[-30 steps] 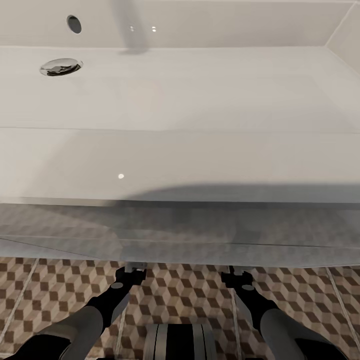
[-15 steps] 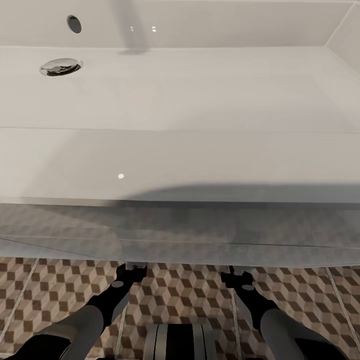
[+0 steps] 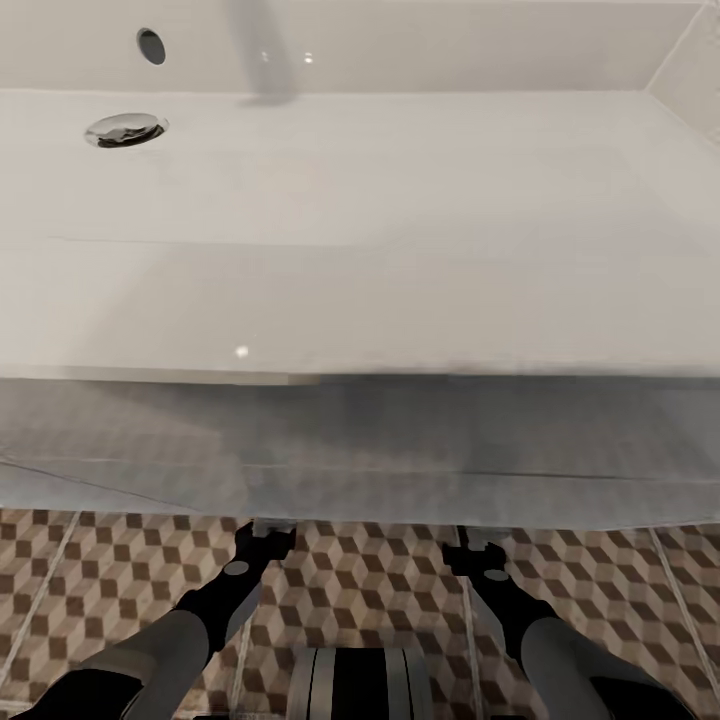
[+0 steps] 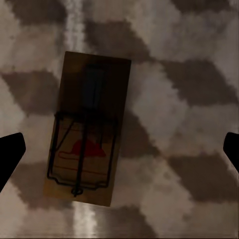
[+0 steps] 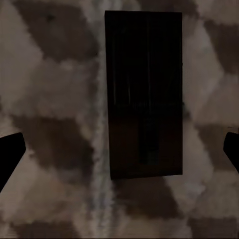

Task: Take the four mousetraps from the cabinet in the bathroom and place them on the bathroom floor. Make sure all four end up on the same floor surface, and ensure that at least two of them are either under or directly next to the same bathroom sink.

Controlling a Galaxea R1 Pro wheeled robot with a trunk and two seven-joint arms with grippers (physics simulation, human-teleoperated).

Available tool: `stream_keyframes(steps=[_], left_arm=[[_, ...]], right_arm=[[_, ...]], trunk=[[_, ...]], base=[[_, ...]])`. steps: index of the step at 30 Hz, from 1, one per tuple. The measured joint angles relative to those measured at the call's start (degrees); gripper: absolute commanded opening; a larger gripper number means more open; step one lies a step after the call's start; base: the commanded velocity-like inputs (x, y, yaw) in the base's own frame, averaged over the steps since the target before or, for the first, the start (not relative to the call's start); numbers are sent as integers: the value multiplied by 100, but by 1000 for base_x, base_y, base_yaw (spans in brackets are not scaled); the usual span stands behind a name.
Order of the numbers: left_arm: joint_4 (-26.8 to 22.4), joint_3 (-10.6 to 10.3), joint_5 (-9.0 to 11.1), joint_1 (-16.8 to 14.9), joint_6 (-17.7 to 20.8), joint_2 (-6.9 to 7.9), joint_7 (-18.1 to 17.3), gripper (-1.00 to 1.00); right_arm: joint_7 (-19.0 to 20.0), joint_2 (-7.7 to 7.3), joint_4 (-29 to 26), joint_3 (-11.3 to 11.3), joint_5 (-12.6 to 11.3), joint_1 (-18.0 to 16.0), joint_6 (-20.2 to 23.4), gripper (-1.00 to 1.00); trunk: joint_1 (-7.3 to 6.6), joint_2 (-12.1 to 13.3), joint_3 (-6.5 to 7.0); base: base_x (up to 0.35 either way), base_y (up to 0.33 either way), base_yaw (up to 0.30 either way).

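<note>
1. Looking down from the head view, the robot is standing close against the bathroom sink [image 3: 400, 220], whose white basin and vanity front are hiding most of what lies below. Both arms are reaching down toward the bathroom floor [image 3: 360, 580], the left tool [image 3: 262, 530] and the right tool [image 3: 470, 545] disappearing under the vanity's lower edge.

2. Facing the tiles, the left wrist view is showing a mousetrap [image 4: 87, 129] lying flat, wire and red mark upward, across a grout line. The left tool's fingers [image 4: 10, 157] are standing wide apart, touching nothing.

3. Pointing down likewise, the right wrist view is showing a dark rectangle [image 5: 144, 94] flat on the tiles, probably a second mousetrap in deep shadow. The right tool's fingers [image 5: 10, 157] are spread wide, gripping nothing.

4. Judging from this, both boards are resting by the sink, so finishing well is meaning backing away with the arms kept as they are, avoiding brushing the boards or the vanity's underside.
</note>
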Motion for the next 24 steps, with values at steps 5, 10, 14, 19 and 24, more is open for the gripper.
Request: stream_keyframes(steps=[5,10,14,19,24], left_arm=[[3,15,4,0,3,-2,7,100],[4,35,7,0,5,-8,17,100],[8,33,7,0,10,-7,10,100],[11,25,8,0,13,-4,4,100],[12,21,12,0,14,-3,3,100]], right_arm=[[0,-1,0,0,3,0,0,100],[-1,-1,0,0,6,0,0,100],[0,-1,0,0,7,0,0,100],[0,2,0,0,7,0,0,100],[0,4,0,0,7,0,0,100]], trunk=[[1,0,0],[2,0,0],[2,0,0],[2,0,0],[2,0,0]], base=[[-244,0,0],[-307,0,0],[-330,0,0],[-338,0,0],[-342,0,0]])
